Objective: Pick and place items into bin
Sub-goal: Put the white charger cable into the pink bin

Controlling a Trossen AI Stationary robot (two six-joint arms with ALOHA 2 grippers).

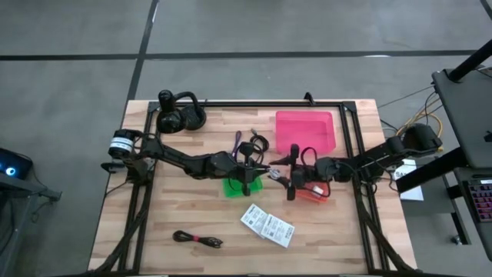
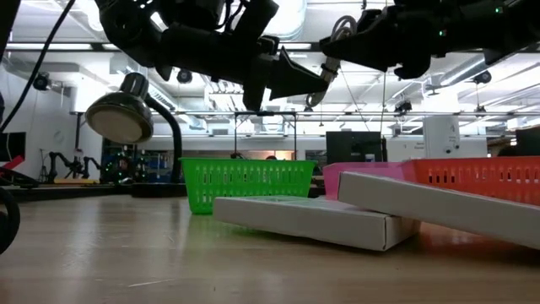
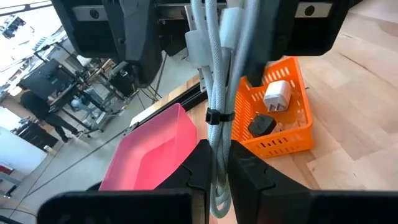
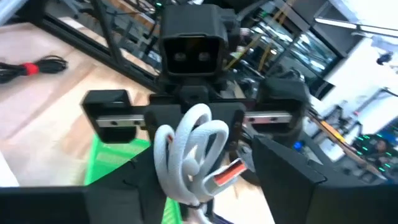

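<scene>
The left gripper [image 3: 217, 168] is clamped on a white coiled cable [image 3: 214, 81], held in the air over the table's middle, above the gap between the green and orange bins. The right gripper [image 4: 199, 180] is spread open around the coil.

Risk noted: if the left is released before the right is closed, the cable would be dropped outside a bin.

Counted:
- three bins: green, pink [image 1: 305, 115] and orange [image 3: 292, 124]
- two white packets [image 1: 265, 223] near the front edge
- one black-red cable [image 1: 196, 239] toward the front-left corner

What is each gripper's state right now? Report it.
Left gripper: shut on the white bundled cable.
Right gripper: open, straddling that cable.
</scene>
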